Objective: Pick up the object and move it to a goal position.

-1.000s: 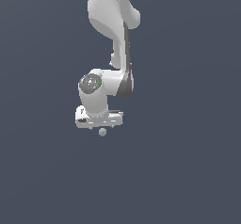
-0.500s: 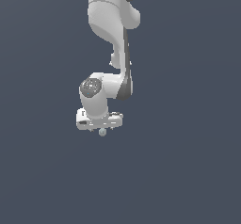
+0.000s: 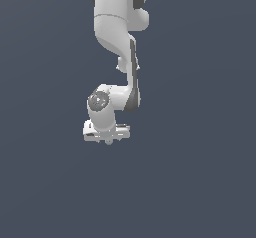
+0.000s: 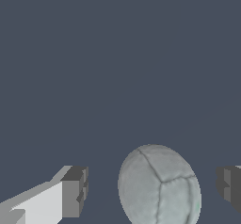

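Note:
The object is a tiny pale grey-green ball point(image 3: 108, 141) with seamed panels, peeking out just under the white gripper point(image 3: 107, 134) in the exterior view. In the wrist view the ball point(image 4: 160, 188) lies between the two dark fingertips point(image 4: 75, 192), closer to the far one at the frame's edge. A gap shows on each side of it, so neither pad touches. The gripper point(image 4: 153, 190) is open and straddles the ball, low over the dark grey floor.
The white arm point(image 3: 117, 37) comes down from above, bending at the wrist over the ball. Plain dark grey-blue floor point(image 3: 200, 182) surrounds the ball in both views, with no other object showing.
The gripper has come down a little over the ball, which now shows less below the hand. The ball itself has not moved.

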